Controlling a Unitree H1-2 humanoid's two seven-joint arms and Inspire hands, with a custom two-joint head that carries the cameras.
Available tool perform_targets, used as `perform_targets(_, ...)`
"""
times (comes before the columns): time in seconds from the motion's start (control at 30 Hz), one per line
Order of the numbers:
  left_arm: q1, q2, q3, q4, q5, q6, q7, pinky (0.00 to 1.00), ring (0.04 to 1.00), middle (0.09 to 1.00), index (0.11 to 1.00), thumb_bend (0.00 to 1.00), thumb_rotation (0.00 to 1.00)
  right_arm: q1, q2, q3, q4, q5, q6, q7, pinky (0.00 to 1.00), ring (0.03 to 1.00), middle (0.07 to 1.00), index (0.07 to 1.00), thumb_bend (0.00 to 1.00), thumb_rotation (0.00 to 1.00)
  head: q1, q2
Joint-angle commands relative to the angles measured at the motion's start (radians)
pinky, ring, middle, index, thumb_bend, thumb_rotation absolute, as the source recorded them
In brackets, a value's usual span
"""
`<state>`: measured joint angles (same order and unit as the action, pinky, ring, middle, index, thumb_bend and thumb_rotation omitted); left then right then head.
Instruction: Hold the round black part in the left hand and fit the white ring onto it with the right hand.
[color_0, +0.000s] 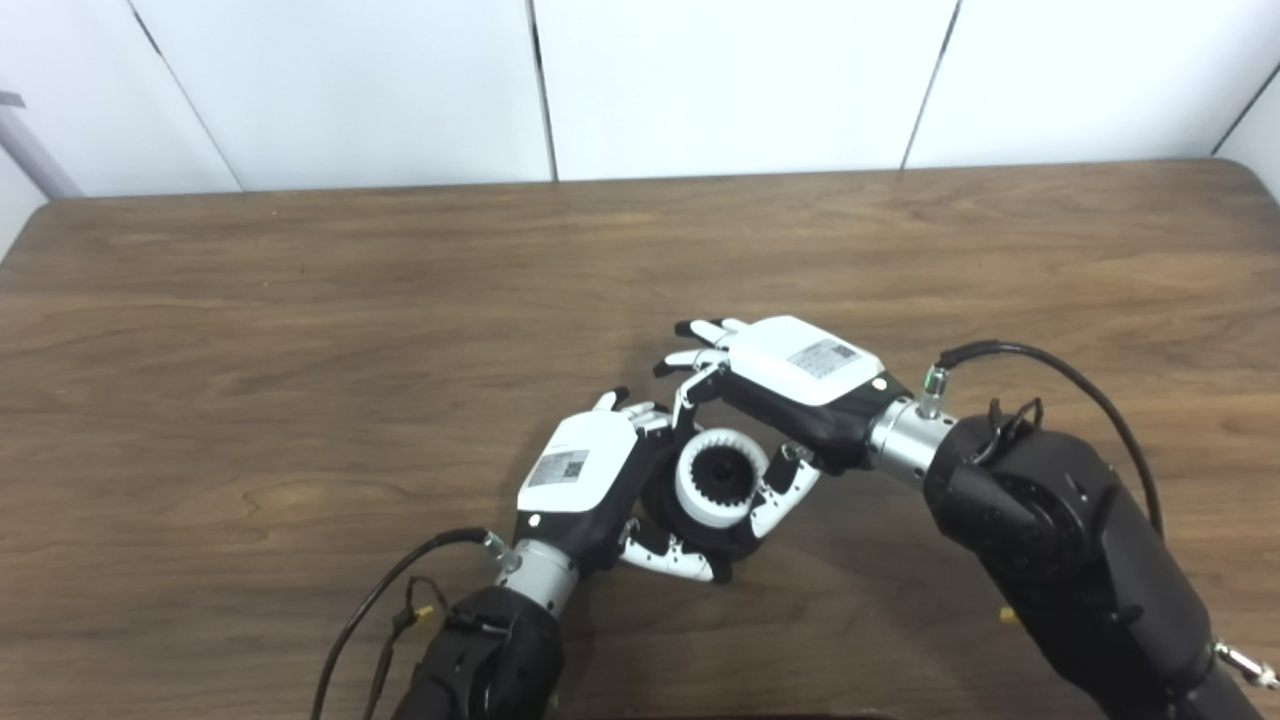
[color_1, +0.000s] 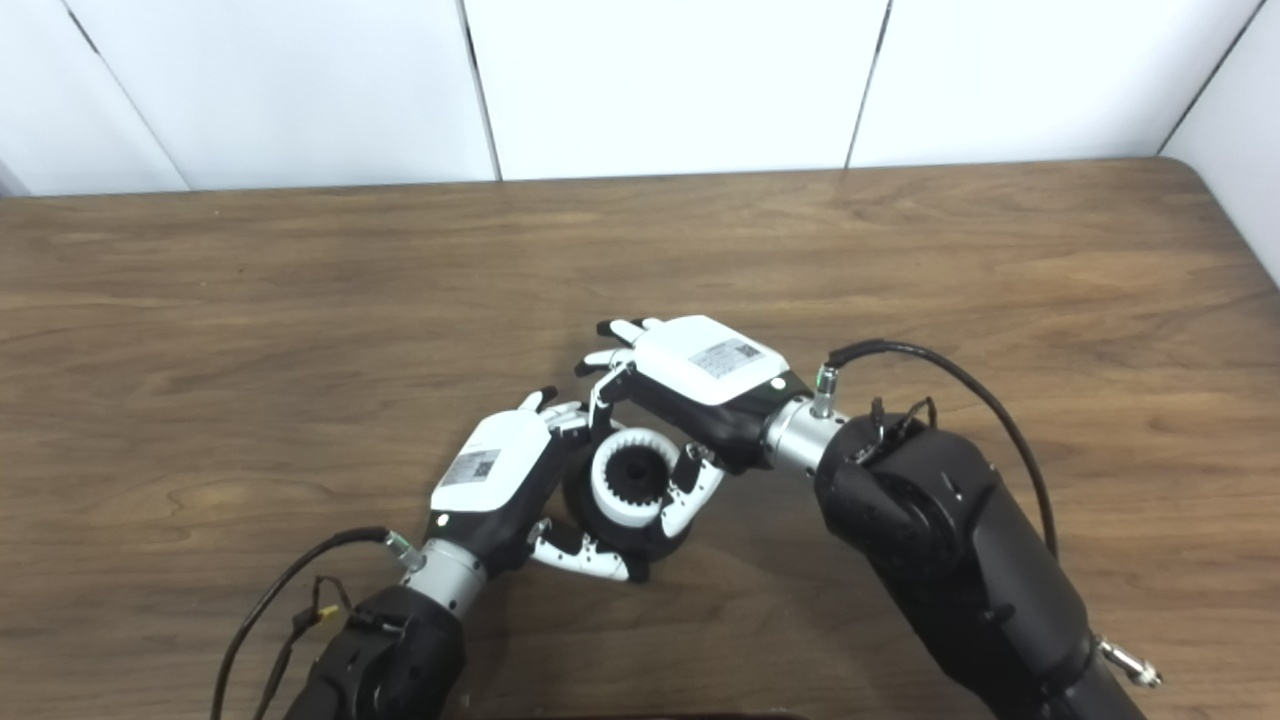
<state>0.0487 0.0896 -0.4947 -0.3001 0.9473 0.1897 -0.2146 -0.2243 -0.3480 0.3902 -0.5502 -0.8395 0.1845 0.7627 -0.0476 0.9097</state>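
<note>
The left hand (color_0: 585, 480) is clamped on the black part (color_0: 700, 535), its fingers (color_0: 670, 560) curling under and around the rim, holding it just above the worktop (color_0: 300, 350) near the middle front. The white ring (color_0: 720, 480) sits on the face of the black part, toothed on its inner edge, with a dark hub showing through its centre. The right hand (color_0: 790, 385) comes over from the right; one of its fingers reaches down the ring's left side and its thumb (color_0: 785, 490) lies against the ring's right side, so it looks pinched on the ring, though how firmly it grips cannot be told. The step in hand appears to be the fitting itself: the ring is on or very nearly on the part, and whether it is fully seated cannot be told. The next move likely calls for a straight press along the shared axis, perhaps with a slight twist to let the teeth mesh, then a release without dragging the ring off. The ring and part are round, with no long axis across; their common axis tilts up toward the cameras, the open face pointing up and toward the robot.
</note>
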Motion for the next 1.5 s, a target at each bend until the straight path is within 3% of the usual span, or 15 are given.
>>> perform_targets(0.0,-0.011,-0.013,-0.005,-0.031,0.009,-0.007,-0.002,1.0,0.872,0.779,0.479,0.53,0.06,-0.029,0.001,-0.01,0.015,-0.008,0.009,0.005,1.0,1.0,0.898,0.492,0.52,0.14,-0.006,0.004)
perform_targets(0.03,-0.011,-0.013,-0.004,-0.031,0.008,-0.007,-0.002,1.0,0.872,0.779,0.479,0.53,0.06,-0.031,0.001,-0.013,0.014,-0.008,0.017,0.012,1.0,1.0,0.902,0.57,0.72,0.19,-0.006,0.004)
perform_targets(0.07,-0.011,-0.013,-0.004,-0.032,0.009,-0.006,-0.003,1.0,0.873,0.779,0.479,0.53,0.06,-0.033,0.001,-0.015,0.011,-0.007,0.024,0.018,1.0,1.0,0.908,0.621,0.83,0.23,-0.006,0.004)
perform_targets(0.17,-0.012,-0.013,-0.005,-0.035,0.014,-0.003,-0.008,1.0,0.874,0.782,0.479,0.53,0.06,-0.042,0.001,-0.023,-0.004,-0.006,0.043,0.038,1.0,1.0,0.928,0.699,0.98,0.33,-0.006,0.004)
perform_targets(0.47,-0.015,-0.01,-0.002,-0.021,0.005,-0.014,0.003,1.0,0.874,0.776,0.48,0.52,0.06,-0.089,0.005,-0.049,-0.077,-0.005,0.101,0.111,1.0,1.0,0.959,0.789,1.0,0.43,-0.006,0.0)
perform_targets(0.93,-0.025,-0.004,-0.006,-0.026,0.066,0.022,-0.037,1.0,0.881,0.787,0.49,0.52,0.08,-0.138,-0.003,-0.1,-0.144,0.011,0.14,0.16,1.0,1.0,0.956,0.764,1.0,0.43,-0.005,-0.004)
perform_targets(0.97,-0.025,-0.004,-0.006,-0.027,0.072,0.023,-0.041,1.0,0.882,0.796,0.556,0.76,0.19,-0.138,-0.003,-0.102,-0.144,0.01,0.141,0.161,1.0,1.0,0.955,0.761,1.0,0.43,-0.005,-0.004)
perform_targets(1.03,-0.028,-0.003,-0.005,-0.028,0.082,0.03,-0.057,1.0,0.886,0.807,0.607,0.89,0.27,-0.138,-0.003,-0.108,-0.143,0.01,0.139,0.159,1.0,1.0,0.954,0.76,1.0,0.43,-0.005,-0.005)
perform_targets(1.07,-0.029,-0.002,-0.005,-0.03,0.087,0.033,-0.066,1.0,0.894,0.823,0.673,0.94,0.32,-0.137,-0.003,-0.11,-0.142,0.009,0.138,0.158,1.0,1.0,0.952,0.756,1.0,0.43,-0.005,-0.005)
perform_targets(1.33,-0.039,0.007,0.001,-0.027,0.094,0.026,-0.083,1.0,0.925,0.887,0.885,1.0,0.43,-0.135,0.002,-0.12,-0.133,-0.001,0.131,0.147,1.0,1.0,0.948,0.737,1.0,0.43,-0.008,-0.01)
perform_targets(1.47,-0.041,0.003,0.002,-0.027,0.106,0.035,-0.085,1.0,0.929,0.9,0.91,1.0,0.44,-0.131,0.003,-0.129,-0.129,0.004,0.129,0.14,1.0,1.0,0.949,0.736,1.0,0.43,-0.009,-0.012)
